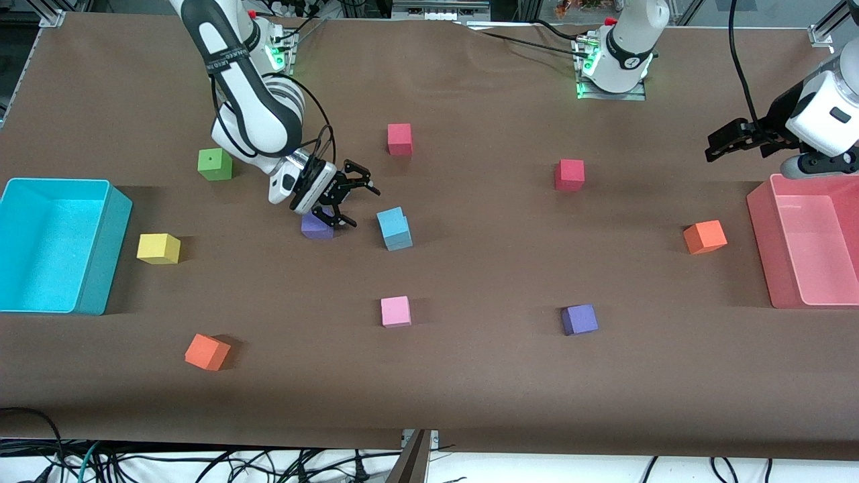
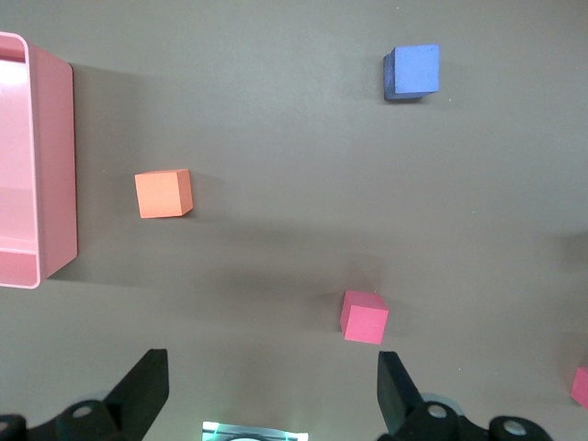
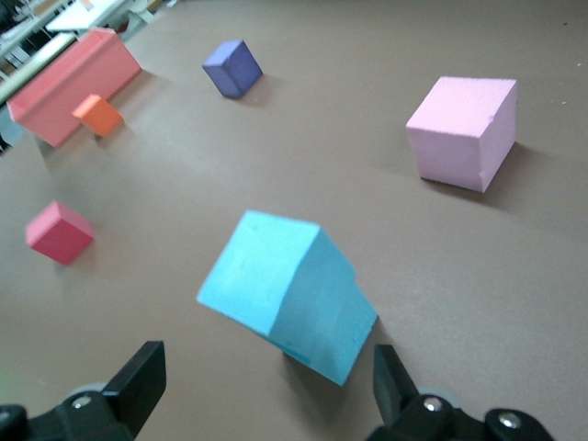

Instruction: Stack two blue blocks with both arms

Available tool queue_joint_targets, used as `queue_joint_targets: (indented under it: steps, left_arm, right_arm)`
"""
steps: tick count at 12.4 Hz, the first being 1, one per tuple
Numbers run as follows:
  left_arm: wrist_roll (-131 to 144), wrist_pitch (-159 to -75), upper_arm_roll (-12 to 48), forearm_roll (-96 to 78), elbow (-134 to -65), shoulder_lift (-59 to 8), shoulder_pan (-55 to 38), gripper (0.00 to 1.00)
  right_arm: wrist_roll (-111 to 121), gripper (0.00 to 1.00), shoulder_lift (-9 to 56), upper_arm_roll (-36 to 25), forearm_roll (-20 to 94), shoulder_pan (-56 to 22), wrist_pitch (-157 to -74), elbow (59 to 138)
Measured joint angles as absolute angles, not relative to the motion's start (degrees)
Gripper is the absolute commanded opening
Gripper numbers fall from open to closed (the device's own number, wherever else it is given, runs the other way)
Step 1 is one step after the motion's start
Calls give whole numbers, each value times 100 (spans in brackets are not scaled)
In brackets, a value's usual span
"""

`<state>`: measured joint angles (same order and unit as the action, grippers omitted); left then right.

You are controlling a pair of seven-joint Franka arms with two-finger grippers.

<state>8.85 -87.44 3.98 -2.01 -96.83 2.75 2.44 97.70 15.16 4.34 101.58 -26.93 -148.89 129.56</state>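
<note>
Stack looks done: the upper blue block is sitting on the lower blue block mid-table, between the magenta cube and the pink cube, which is lying nearer the front camera. The top one is sitting offset and twisted against the bottom one, overhanging toward the right arm's end; in the right wrist view its corner is jutting past the lower cube, so it's resting but not squarely. The pair's long axis is running vertical, leaning slightly if anything; the faces of the two cubes aren't lining up. The right gripper is hanging just beside the stack, over a purple cube, with jaws spread wide and holding nothing, fingers either side of the stack in its wrist view. Judging this as the release/retreat step. Next move calls for backing the right arm straight away without clipping the overhanging top block, since a nudge could tip it. The left gripper is waiting up by the pink bin at its own end of the table, jaws also wide and empty, looking down at an orange cube, a red cube and another purple cube.
</note>
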Motion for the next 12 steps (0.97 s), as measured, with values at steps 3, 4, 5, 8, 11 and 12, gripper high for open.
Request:
queue_joint_targets:
  steps: [3,4,5,8,11,12]
  left_arm:
    - [883,-8744,395,-201,-9695,290,244,100]
    - [883,-8744,392,-201,-9698,298,244,100]
    - [883,-8744,391,-201,-9703,308,244,100]
    - [883,-8717,357,-157,-9714,322,245,100]
    - [882,-8665,353,-3,-9715,329,245,100]
    - [882,-8659,353,0,-9714,334,245,100]
  right_arm:
    - [8472,100,1215,-375,8615,-2678,-13665,12935]
    - [8104,100,1134,-702,8092,-2668,-13156,12886]
    - [7735,100,1069,-1073,7522,-2657,-12538,12772]
    - [6686,100,1011,-2144,5696,-2627,-10653,11980]
    - [5275,100,975,-2657,3838,-2610,-9392,10860]
    - [4688,100,951,-2654,3131,-2617,-9121,10472]
